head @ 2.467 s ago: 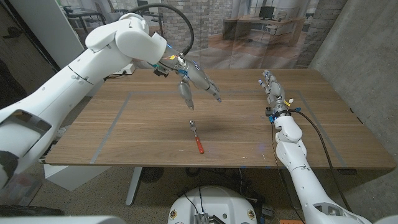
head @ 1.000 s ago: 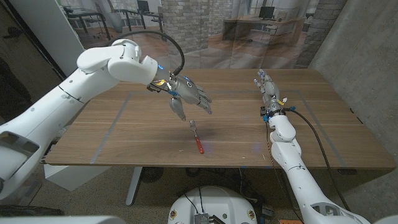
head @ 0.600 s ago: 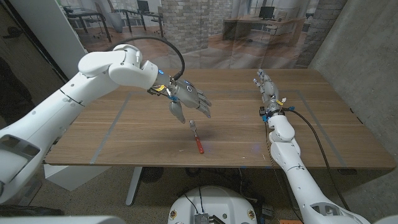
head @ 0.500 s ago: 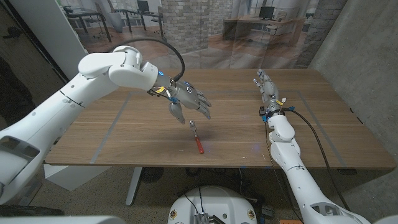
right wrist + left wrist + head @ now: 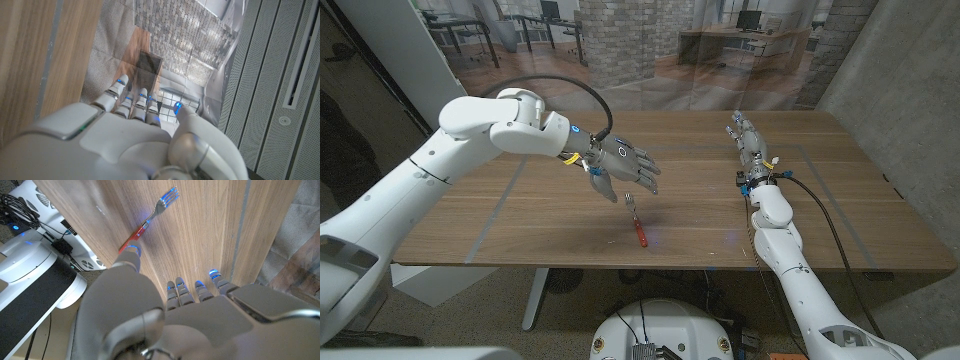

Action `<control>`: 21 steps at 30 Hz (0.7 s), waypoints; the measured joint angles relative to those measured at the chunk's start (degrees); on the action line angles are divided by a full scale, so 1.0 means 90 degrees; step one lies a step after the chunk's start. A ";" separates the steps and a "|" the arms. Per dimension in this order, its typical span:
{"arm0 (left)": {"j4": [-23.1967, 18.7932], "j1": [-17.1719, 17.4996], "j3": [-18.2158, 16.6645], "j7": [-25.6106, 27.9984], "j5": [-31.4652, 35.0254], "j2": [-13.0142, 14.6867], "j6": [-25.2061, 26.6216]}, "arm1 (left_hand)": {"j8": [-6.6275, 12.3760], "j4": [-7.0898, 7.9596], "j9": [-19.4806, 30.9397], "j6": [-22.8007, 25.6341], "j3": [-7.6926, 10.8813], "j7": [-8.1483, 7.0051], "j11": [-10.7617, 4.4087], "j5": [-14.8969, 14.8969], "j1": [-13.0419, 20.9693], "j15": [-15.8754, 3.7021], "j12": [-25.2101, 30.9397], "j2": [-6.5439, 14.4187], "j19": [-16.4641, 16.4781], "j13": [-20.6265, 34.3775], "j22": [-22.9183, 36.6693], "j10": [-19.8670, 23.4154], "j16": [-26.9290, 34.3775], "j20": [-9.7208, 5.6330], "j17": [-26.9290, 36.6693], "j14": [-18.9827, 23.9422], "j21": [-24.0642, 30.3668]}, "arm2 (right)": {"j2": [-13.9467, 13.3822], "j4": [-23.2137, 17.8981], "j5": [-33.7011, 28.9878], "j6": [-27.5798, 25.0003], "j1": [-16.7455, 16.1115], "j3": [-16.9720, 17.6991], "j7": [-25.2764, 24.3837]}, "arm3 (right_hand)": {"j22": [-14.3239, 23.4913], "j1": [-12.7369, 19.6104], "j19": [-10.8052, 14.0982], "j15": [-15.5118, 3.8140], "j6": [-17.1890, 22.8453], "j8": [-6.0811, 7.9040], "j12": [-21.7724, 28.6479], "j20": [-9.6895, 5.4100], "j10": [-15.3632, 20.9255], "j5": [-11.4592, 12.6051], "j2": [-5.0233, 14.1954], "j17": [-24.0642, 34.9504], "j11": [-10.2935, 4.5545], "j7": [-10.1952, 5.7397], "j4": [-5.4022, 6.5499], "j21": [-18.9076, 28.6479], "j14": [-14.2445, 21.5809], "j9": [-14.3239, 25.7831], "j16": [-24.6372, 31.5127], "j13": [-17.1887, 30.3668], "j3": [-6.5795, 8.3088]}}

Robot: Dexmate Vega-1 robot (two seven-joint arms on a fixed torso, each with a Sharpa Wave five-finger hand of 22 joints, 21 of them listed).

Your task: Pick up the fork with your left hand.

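**Closing in on the fork from above**

We take the fork as our landmark. The wooden bench (image 5: 520, 215) carries it near the robot-side edge, about midway along. Our left arm (image 5: 440, 165) reaches in from the far-left side of the fork, and our left hand (image 5: 620, 166) hangs just above and beyond the tines, fingers (image 5: 645, 178) spread and holding nothing. Our right hand (image 5: 750, 143) stands well to the right of the fork, fingers straight and together, empty, and plays no part here.

The fork (image 5: 636, 220) lies flat, red handle toward the robot, metal tines pointing away. The left wrist view shows the fork (image 5: 149, 221) ahead of the thumb tip (image 5: 131, 252), with the handle end nearest it.

We judge the step to be the final descent. A flat fork gives little to grip, so we should lower slowly, set the thumb on one side of the handle and the fingers on the other, and close only once both sides touch. Pressing down too early may skid the fork toward the bench edge.
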 measured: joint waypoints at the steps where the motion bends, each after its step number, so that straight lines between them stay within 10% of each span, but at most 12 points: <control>1: -0.0009 0.0075 -0.0059 0.0073 0.0053 0.0001 -0.0025 | 0.0031 -0.0004 0.0000 0.0016 -0.0019 -0.0017 0.0000 0.0000 0.0000 0.0000 0.0000 0.0000 0.0000 0.0000 0.0000 0.0000 0.0000 0.0000 0.0000 0.0000 0.0000 | 0.0000 0.0000 -0.0009 0.0000 0.0000 -0.0008 -0.0005 | 0.0000 0.0000 0.0000 0.0000 0.0000 0.0000 0.0000 0.0000 0.0000 0.0000 0.0000 0.0000 0.0000 0.0000 0.0000 0.0000 0.0000 0.0000 0.0000 0.0000 0.0000; 21: 0.0000 0.0811 -0.0616 0.1098 0.0760 0.0026 -0.0311 | 0.0128 -0.0030 -0.0001 0.0340 -0.0134 -0.0114 -0.0102 0.0000 0.0114 -0.0032 0.0097 0.0060 0.0206 0.0059 -0.0001 0.0307 0.0050 -0.0069 0.0000 0.0196 0.0026 | -0.0033 0.0022 -0.0082 -0.0055 0.0014 -0.0130 -0.0077 | 0.0000 0.0000 0.0000 0.0000 0.0034 0.0000 0.0000 0.0000 0.0022 0.0000 0.0000 0.0000 -0.0024 0.0035 0.0000 0.0000 0.0000 0.0000 0.0000 0.0000 0.0000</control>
